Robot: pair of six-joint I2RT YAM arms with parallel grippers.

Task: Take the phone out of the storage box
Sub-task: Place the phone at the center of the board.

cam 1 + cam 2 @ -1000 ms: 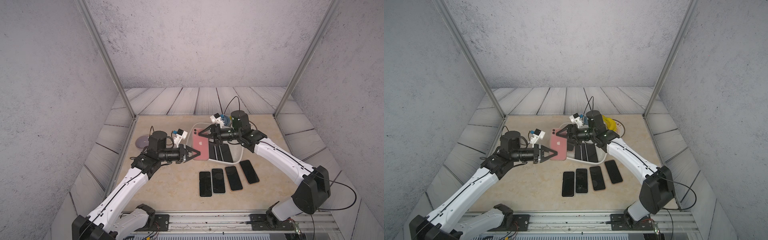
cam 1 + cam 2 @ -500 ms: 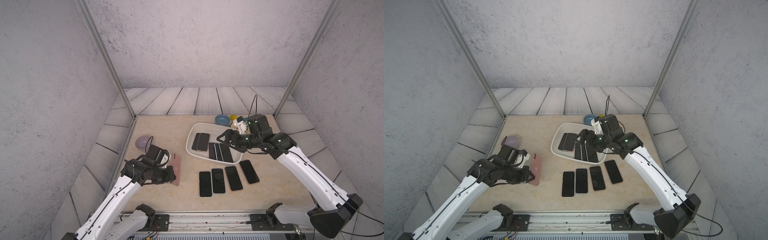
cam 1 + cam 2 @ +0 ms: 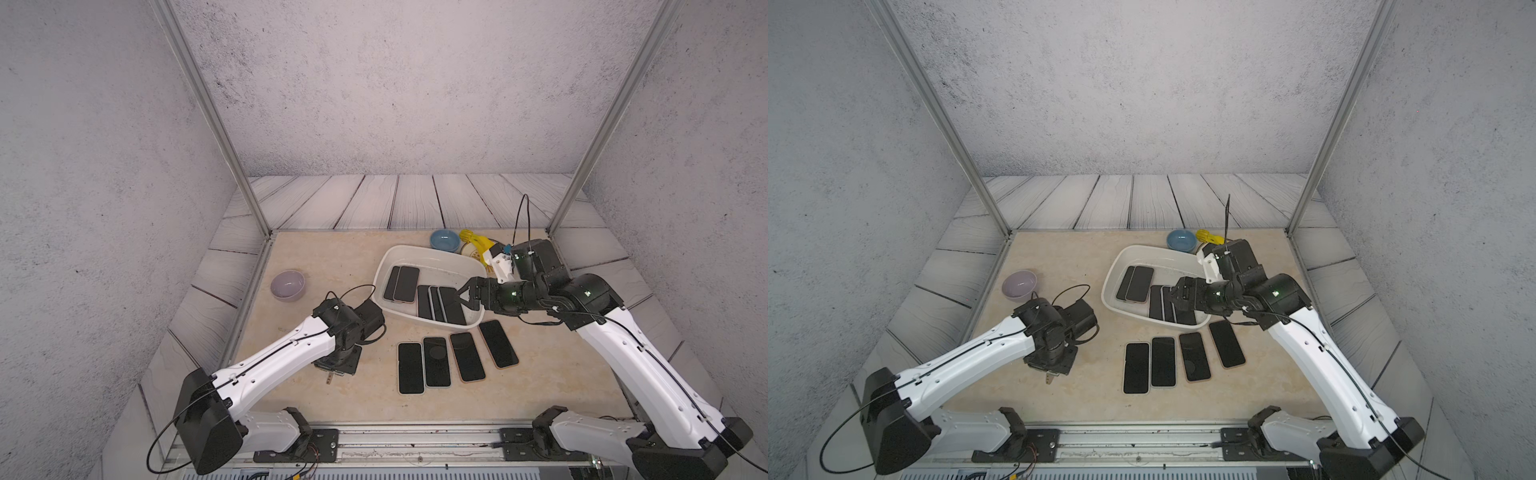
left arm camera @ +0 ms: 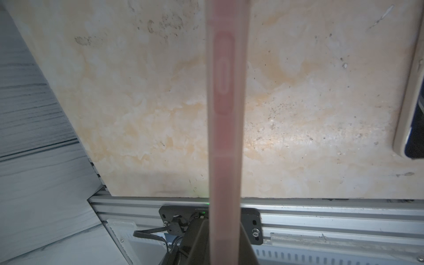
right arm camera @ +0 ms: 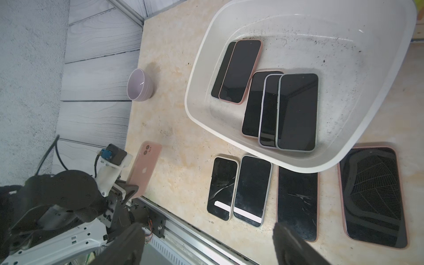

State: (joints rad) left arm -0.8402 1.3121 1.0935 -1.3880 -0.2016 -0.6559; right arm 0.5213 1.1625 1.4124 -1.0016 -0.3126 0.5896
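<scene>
Right wrist: left fingers [image 5: 127, 191] pinch pink phone [image 5: 146, 167], right fingers [image 5: 291, 243] gape empty over storage box [image 5: 195, 110].

White storage box [image 5: 344, 68] — shallow tub, scuffed inside, 5 dark-screen phones [image 5: 296, 112] overlapping in it. The pink phone [image 5: 145, 169] is outside the box — on edge, back showing, clamped in my left pincer [image 5: 133, 190].

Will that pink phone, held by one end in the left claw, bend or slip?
Probably stiff: the pink phone juts straight from the left gripper, no sag. Its smooth case may slip. Likely fragile: the black phone nearby is cracked.
</scene>
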